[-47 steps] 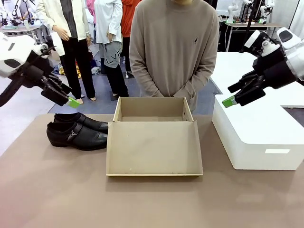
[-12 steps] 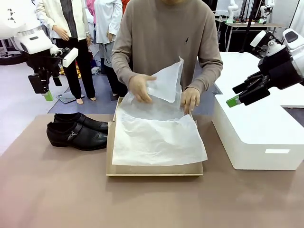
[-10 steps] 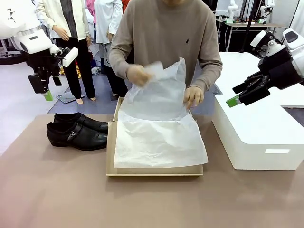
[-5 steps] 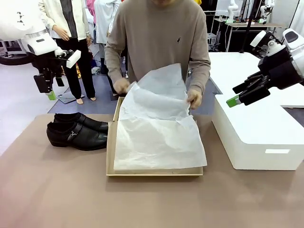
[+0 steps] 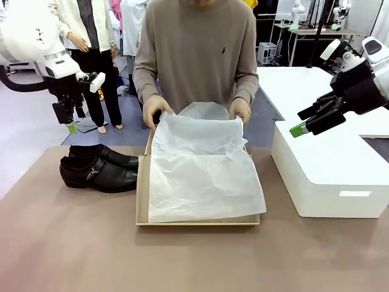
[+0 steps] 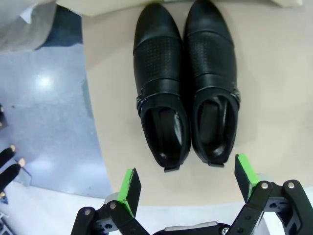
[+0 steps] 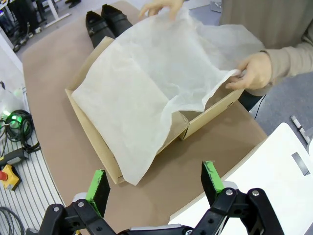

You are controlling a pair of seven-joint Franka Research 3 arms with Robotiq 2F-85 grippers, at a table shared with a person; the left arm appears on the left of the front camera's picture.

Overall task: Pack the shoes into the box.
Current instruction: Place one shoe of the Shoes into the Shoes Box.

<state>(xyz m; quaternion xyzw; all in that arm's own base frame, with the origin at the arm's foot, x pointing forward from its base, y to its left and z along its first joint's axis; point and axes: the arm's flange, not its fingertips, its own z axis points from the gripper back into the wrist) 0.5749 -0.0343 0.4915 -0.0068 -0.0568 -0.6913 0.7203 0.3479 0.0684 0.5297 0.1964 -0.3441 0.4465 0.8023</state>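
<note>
Front view, change: the box was bare some seconds ago and now carries a sheet of white tissue paper; half a second ago the person held the sheet's far edge up, and now it has sunk over the far part of the box.
Person's hands: one at the box's far left corner, the other at its far right corner, both on the paper's edge.
Left gripper: has swung from a slant to point straight down above the shoes; in the left wrist view its jaws stand fully apart with nothing between the green pads.
Right gripper: unmoved above the white box, jaws wide and empty, as the right wrist view confirms.
Shoes, look: glossy black leather, low heels, a strap with a small metal buckle across each.
Shoes, place: side by side on the brown table, just left of the box; whether the toes touch its wall is hard to tell.
Shoes, heading: toes toward the box, heels away from it; long axis runs left to right across the table.
Box, look: tan cardboard, flap lying open toward the robot, paper spilling over the flap's right edge.
</note>
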